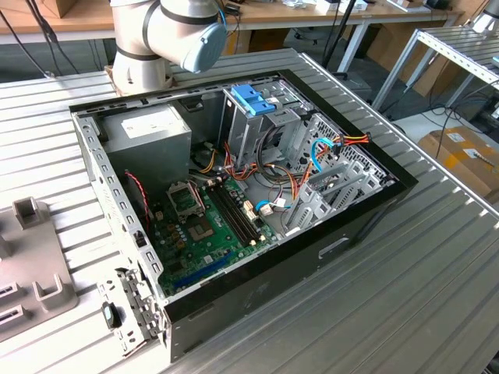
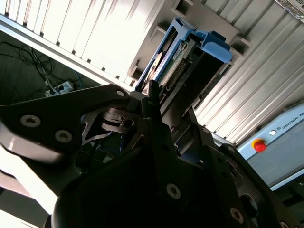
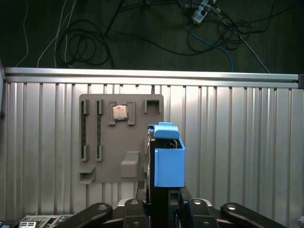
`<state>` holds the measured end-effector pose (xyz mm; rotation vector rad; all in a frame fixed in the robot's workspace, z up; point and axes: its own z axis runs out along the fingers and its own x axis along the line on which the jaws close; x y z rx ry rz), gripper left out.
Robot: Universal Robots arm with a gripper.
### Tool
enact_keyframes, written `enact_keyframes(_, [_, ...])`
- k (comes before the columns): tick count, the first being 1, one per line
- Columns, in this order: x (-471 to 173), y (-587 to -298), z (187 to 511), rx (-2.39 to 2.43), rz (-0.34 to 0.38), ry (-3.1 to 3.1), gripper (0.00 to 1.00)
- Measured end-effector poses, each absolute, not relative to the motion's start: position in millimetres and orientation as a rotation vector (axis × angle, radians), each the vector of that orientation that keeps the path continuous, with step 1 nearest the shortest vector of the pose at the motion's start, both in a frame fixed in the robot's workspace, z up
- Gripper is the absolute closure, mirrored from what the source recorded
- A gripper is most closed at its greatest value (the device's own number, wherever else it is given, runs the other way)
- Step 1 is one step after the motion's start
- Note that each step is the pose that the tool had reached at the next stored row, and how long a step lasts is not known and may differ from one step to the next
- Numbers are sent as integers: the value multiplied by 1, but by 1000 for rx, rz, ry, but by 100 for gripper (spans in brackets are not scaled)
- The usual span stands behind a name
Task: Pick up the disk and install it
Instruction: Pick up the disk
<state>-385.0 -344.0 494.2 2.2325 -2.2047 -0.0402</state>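
First wrist view: hand (image 3: 166, 194) seemingly gripping disk (image 3: 169, 161), jaws pressing narrow on its sides. Disk held upright over edge of grey holder (image 3: 109, 142) on desk (image 3: 228, 142). Exterior view: computer case (image 1: 257, 290) lying open, disk not yet installed.

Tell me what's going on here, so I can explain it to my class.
The robot arm's gripper is shut on the disk, a drive in a blue plastic frame. In the first wrist view it holds the disk over the edge of a grey tray that lies on the ribbed metal table. A small chip sits in one pocket of that tray. In the exterior view an open computer case lies on the table, and the disk is not yet installed in it.
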Motion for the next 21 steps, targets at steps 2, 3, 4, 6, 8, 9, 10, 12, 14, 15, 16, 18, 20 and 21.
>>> enact_keyframes(2, [-382,-344,494,2233,-40,-2205,65])
enact_keyframes(3, [-379,-344,494,2233,-40,-2205,65])
enact_keyframes(4, [-376,-344,494,2233,-40,-2205,65])
enact_keyframes(6, [-372,-344,494,2233,-40,-2205,65])
enact_keyframes(8, [-369,-344,494,2232,-40,-2205,65])
enact_keyframes(9, [-366,-344,494,2233,-40,-2205,65])
enact_keyframes(10, [-365,-344,494,2232,-40,-2205,65])
enact_keyframes(12, [-362,-344,494,2232,-40,-2205,65])
enact_keyframes(14, [-360,-344,494,2233,-40,-2205,65])
enact_keyframes(15, [-359,-344,494,2233,-40,-2205,65])
enact_keyframes(16, [-357,-344,494,2232,-40,-2205,65])
enact_keyframes(18, [-355,-344,494,2233,-40,-2205,65])
enact_keyframes(20, [-350,-344,494,2233,-40,-2205,65])
enact_keyframes(21, [-349,-344,494,2232,-40,-2205,65])
